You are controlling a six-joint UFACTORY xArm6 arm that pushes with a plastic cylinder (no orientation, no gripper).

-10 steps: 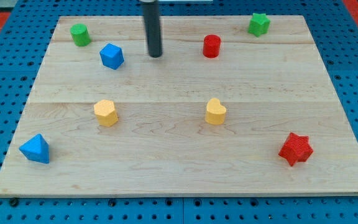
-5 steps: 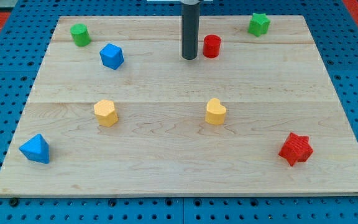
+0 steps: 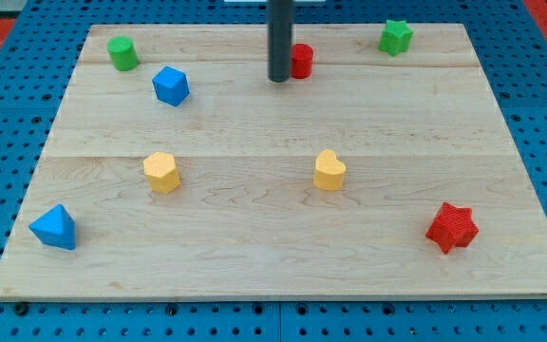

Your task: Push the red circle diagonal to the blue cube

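Note:
The red circle stands near the view's top, right of centre. My tip rests on the board just left of it and slightly below, and the dark rod hides the circle's left edge. Whether they touch I cannot tell. The blue cube sits well to the left of the tip, a little lower in the view than the red circle.
A green cylinder is at top left, a green star at top right. A yellow block and a yellow heart sit mid-board. A blue pyramid is bottom left, a red star bottom right.
My tip swept right from near the blue cube to the red circle, then back left and up slightly. The red circle has shifted left and toward the view's top.

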